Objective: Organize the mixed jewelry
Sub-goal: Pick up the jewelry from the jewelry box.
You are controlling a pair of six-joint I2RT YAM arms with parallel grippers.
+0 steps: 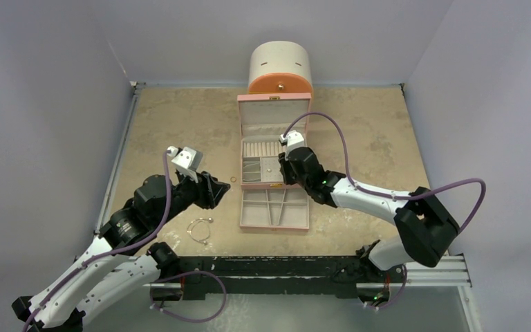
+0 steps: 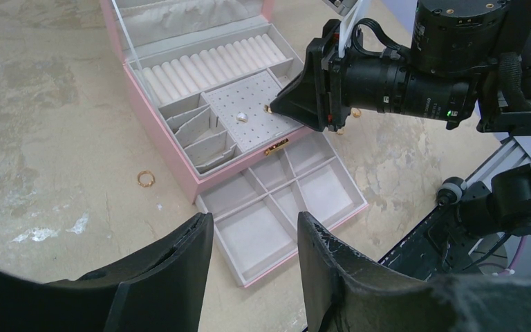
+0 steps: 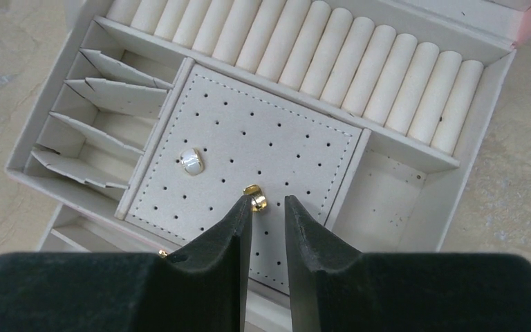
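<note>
**Top external.** The left tool [image 1: 216, 190] hangs over the worktop [image 1: 359, 138], just left of the open pink jewelry box [image 1: 274, 227]. The coppery ring [image 1: 232, 181] lies just ahead of its tips. The wire bangle [image 1: 199, 228] lies on the near side of the tool, close by its arm. The right tool [image 1: 282, 174] reaches into the box's upper tray.

**Left wrist.** The left tool's jaws stand apart with nothing between them. The ring lies ahead and to the left of the tips, on bare worktop beside the box wall. It is light and stiff and lies flat, so I judge that a pinch across its band would serve best.

**Right wrist.** The right tool's jaws are narrowly parted and the gap between them is empty. A tiny gold stud [image 3: 254, 198] rests on the perforated earring panel [image 3: 283, 138]. It touches the tip of the finger on the view's left and is not pinched. A white stud [image 3: 192, 161] sits farther ahead and left on the same panel. The gold stud looks hard, smooth and nearly weightless, so it is likely to skid or flick away. Taking it by the head between the very fingertips seems safest.
</note>
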